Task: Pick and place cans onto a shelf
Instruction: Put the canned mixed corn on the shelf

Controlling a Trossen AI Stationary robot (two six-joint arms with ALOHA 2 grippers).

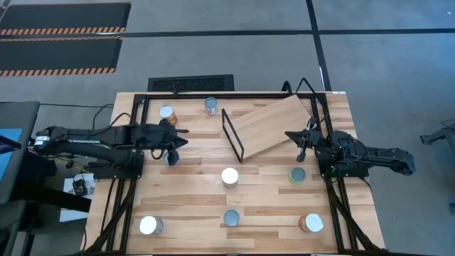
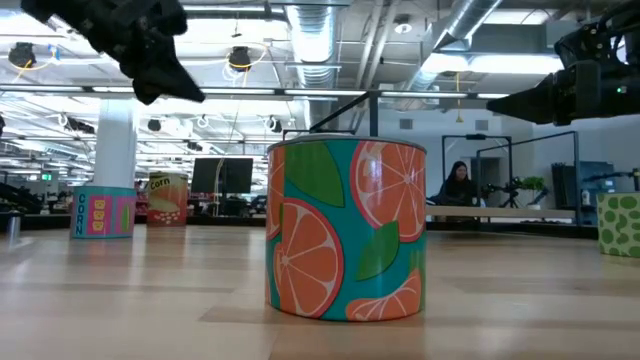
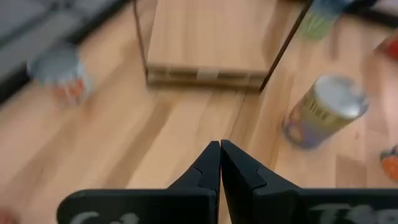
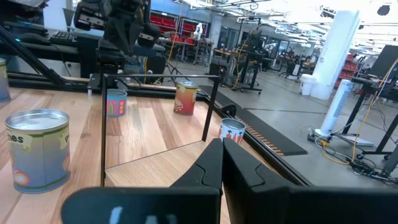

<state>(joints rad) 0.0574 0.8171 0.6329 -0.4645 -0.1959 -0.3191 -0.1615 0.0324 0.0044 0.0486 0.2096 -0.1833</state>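
Several cans stand upright on their bases across the wooden tabletop: a white-topped can [image 1: 229,176] at the middle, two cans [image 1: 167,112] [image 1: 211,105] at the far side, others along the near edge. An orange-slice can [image 2: 345,230] fills the low view. The shelf [image 1: 274,124], a light-wood board with a black wire frame [image 1: 232,135] at its left end, lies turned askew at the far right. My left gripper [image 1: 186,142] [image 3: 220,149] is shut and empty, raised above the table and pointing slantwise down toward the shelf. My right gripper [image 1: 291,135] [image 4: 221,149] is shut and empty, level beside the shelf's right end.
Black frame rails [image 1: 121,192] run along the table's left and right sides. A can [image 1: 169,158] stands just under my left gripper, and a green-dotted can [image 1: 297,174] near my right arm. A person [image 2: 455,185] sits in the room behind. Bare wood lies between the cans.
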